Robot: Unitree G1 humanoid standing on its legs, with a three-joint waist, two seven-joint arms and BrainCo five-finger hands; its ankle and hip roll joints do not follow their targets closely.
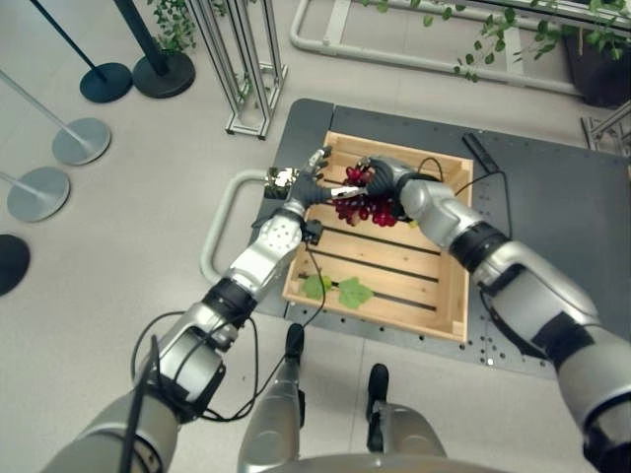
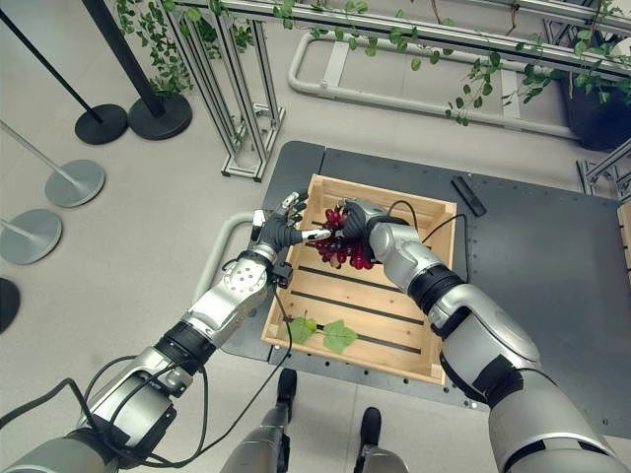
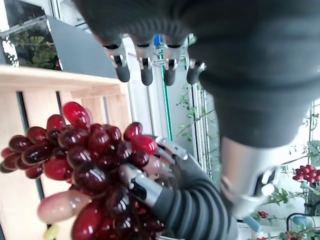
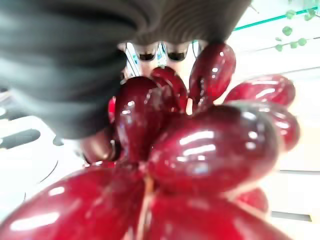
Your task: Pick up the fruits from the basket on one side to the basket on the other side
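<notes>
The right hand (image 2: 357,219) is curled round a bunch of red grapes (image 2: 340,246), which is held above the far end of the wooden crate (image 2: 380,347); in its own wrist view the berries are pressed close against the palm. The left hand (image 2: 279,233) is held just beside the bunch at the crate's left wall, its fingers (image 3: 145,70) straight and relaxed, with nothing gripped, one finger reaching toward the grapes.

A likely failure is judged to be the shedding of loose berries or the slipping of the whole bunch, since it is gripped by the cluster itself and most of it hangs below the fingers. If a hand-over to the left hand is intended, a release before the left fingers have closed would let the bunch drop back into the crate. The hanging grapes could also be snagged on the crate's wall as they are carried out sideways.

Two green leaves (image 2: 325,332) lie on the slats at the near end of the crate, well apart from the hands. The crate rests on a dark grey platform (image 2: 552,286), on which a small black object (image 2: 467,195) lies beyond the far corner. A metal frame (image 2: 237,108) and round-based stanchions (image 2: 74,182) stand on the floor to the left, and may hamper a wide swing of the left arm. The receiving basket cannot be identified with certainty.
</notes>
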